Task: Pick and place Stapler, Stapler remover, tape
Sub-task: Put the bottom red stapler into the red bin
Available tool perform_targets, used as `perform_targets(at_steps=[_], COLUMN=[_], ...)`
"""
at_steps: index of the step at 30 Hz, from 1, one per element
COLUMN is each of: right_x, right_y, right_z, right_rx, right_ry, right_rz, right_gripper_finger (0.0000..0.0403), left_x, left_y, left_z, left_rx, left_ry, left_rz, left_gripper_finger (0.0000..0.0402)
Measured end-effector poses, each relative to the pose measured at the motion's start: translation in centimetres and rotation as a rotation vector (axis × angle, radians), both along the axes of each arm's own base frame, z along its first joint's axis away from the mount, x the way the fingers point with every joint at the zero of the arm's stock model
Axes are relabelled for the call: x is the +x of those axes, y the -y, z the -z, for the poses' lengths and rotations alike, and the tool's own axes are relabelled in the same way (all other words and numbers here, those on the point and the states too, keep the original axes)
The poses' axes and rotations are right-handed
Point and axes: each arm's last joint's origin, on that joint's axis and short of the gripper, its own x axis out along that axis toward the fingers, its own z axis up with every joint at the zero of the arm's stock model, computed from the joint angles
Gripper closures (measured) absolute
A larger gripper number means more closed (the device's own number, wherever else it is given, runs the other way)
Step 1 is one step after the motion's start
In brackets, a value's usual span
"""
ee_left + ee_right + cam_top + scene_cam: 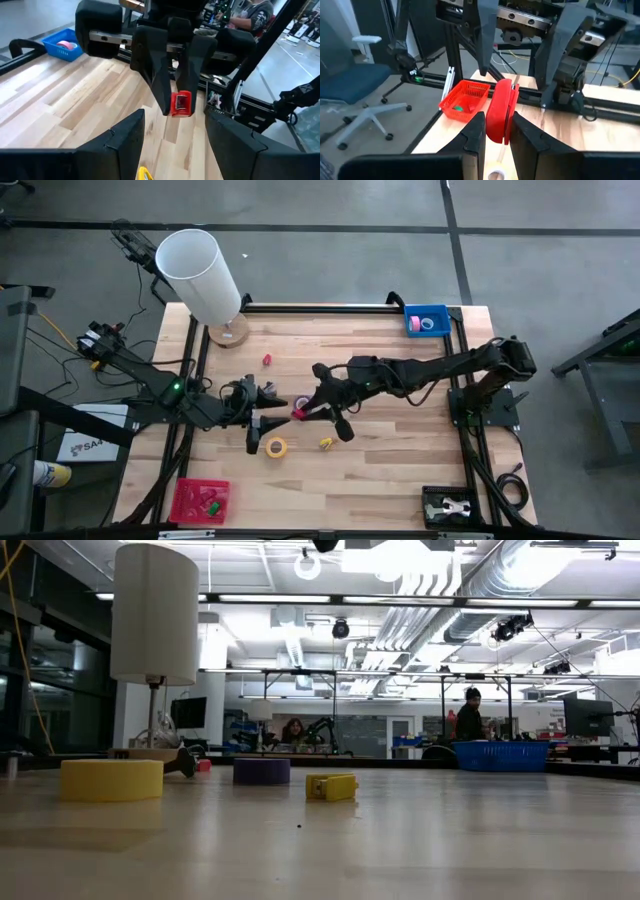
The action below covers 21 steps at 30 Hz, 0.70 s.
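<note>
My right gripper (498, 124) is shut on a small red stapler (500, 112) and holds it in the air over the middle of the table (380, 460). My left gripper (174, 122) faces it from the table's left with its fingers open; the stapler (181, 103) hangs just ahead of them, untouched. A yellow tape roll (276, 447) and a purple one (262, 771) lie flat on the table below. A pink tape roll lies in the blue bin (427, 320). My right gripper pinches the red stapler by its two flat sides (492, 127) between both fingers. The fingers reach roughly level from the table's right, and the stapler sits at their free ends (175, 97). It stands on edge in the hold, clear of the table.
A small yellow object (326, 443) lies near the yellow roll, a small red one (267, 360) farther back. A red basket (200, 500) sits at the near left, a black tray (450, 508) at the near right, a white-shaded lamp (200, 275) at the far left.
</note>
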Motion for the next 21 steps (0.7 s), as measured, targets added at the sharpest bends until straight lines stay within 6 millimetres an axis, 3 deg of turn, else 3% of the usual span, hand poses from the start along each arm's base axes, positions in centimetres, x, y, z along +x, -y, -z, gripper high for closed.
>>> perform_targets(at_steps=[21], right_x=[0.19], right_y=[0.25], right_z=[-0.50], right_rx=[-0.107], right_ry=[0.096], right_rz=[0.038], right_gripper_finger=[0.0346], left_x=[0.11], left_y=[-0.01], left_z=[0.12], left_rx=[0.031], left_ry=[-0.004], left_rz=[-0.020], left_gripper_finger=[0.0195])
